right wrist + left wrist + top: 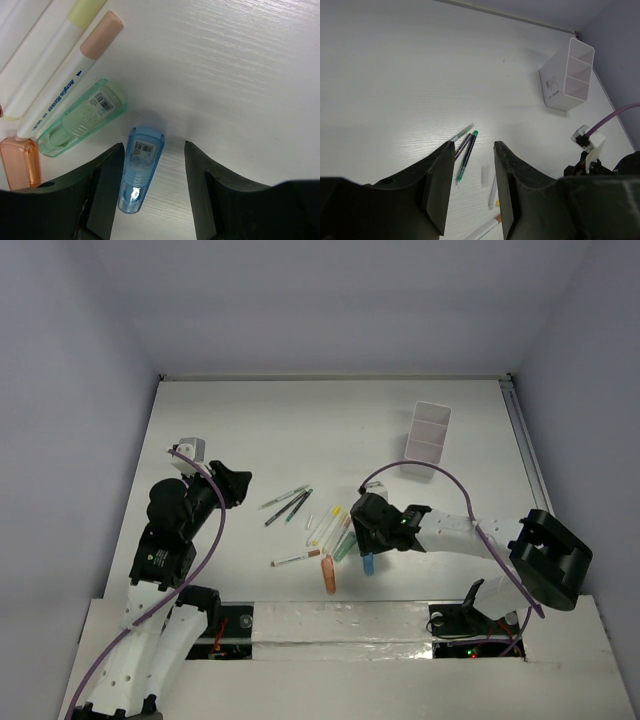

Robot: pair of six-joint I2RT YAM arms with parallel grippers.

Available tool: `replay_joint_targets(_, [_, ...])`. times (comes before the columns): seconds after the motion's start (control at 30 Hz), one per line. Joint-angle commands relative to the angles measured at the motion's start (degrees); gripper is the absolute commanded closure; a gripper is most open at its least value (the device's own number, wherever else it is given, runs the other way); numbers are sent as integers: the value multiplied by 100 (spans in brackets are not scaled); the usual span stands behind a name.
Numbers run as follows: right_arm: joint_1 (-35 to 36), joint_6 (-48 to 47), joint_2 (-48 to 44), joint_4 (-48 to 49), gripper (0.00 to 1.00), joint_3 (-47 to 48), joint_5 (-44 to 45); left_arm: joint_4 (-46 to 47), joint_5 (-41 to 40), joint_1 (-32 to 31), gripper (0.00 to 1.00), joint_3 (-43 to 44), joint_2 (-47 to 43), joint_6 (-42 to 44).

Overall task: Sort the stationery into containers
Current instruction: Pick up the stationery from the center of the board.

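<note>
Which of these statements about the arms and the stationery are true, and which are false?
1. The right gripper is open over the blue piece. True.
2. The left gripper is shut. False: it is open and holds nothing.
3. The green piece sits in the white box. False: it lies on the table beside the blue piece.
4. The orange piece lies on the table. True.

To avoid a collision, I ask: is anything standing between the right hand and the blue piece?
Nothing visible does. The open right hand already straddles the blue piece. The green piece lies off to one side, outside the hand.
</note>
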Motion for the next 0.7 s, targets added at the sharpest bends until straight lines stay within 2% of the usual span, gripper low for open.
replay_joint_targets(0.0, [61,-55,49,4,43,123,18,247,63,-16,66,9,-26,19])
replay_joint_targets(0.2, [61,-20,102,-49,51,132,-26,255,63,-16,66,1,-52,19])
replay_joint_targets(0.3, [61,15,146,-66,58,132,18,255,72,-16,65,-8,-52,19])
replay_joint_targets(0.4, [61,94,111,-110,69,149,53,255,72,-16,66,-8,-61,10])
replay_joint_targets(0.43, [61,112,76,-110,78,149,70,255,63,-16,65,-8,-53,10])
replay_joint_targets(0.5, [61,156,-91,-93,88,175,210,255,72,-16,65,-8,-70,1])
replay_joint_targets(0.67, [-53,-63,-372,-5,89,605,991,264,80,-16,66,-8,-96,10])
